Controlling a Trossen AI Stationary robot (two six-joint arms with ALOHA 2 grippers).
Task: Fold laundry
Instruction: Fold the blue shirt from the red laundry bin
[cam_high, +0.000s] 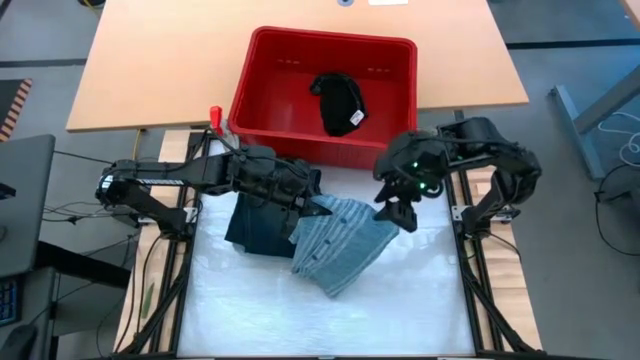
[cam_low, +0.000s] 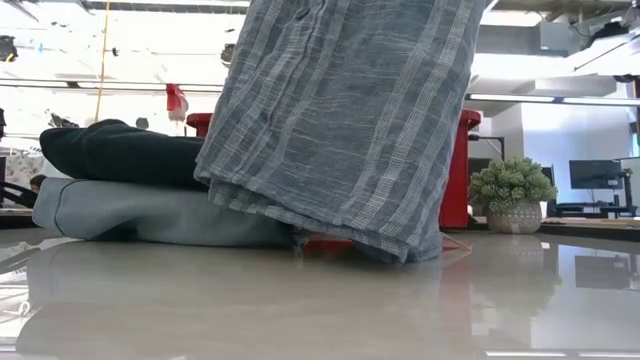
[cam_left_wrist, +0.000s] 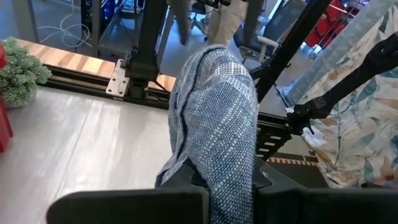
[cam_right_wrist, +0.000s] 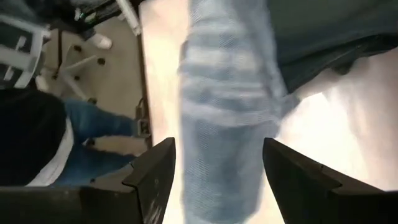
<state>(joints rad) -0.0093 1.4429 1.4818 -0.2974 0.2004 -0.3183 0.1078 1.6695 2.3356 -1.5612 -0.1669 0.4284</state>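
White tabletop (cam_high: 330, 320) lies bare along the near edge, leaving open room in front of the laundry. Mid-table, the grey-blue striped garment (cam_high: 340, 245) runs diagonally, its long axis from near-centre up toward the left gripper (cam_high: 312, 203), whose jaws are clamped on its upper edge. It partly covers the dark navy garment (cam_high: 255, 225), stacked on a light blue one (cam_low: 150, 215). The right gripper (cam_high: 400, 212) hovers at the striped cloth's right corner, jaws wide, holding nothing. Farther back, the red basket (cam_high: 262, 90) holds a black garment (cam_high: 338, 100) with a white tag (cam_high: 356, 118), unreadable.

The striped garment (cam_low: 350, 120) is cut off at the low view's top, hiding both claws.
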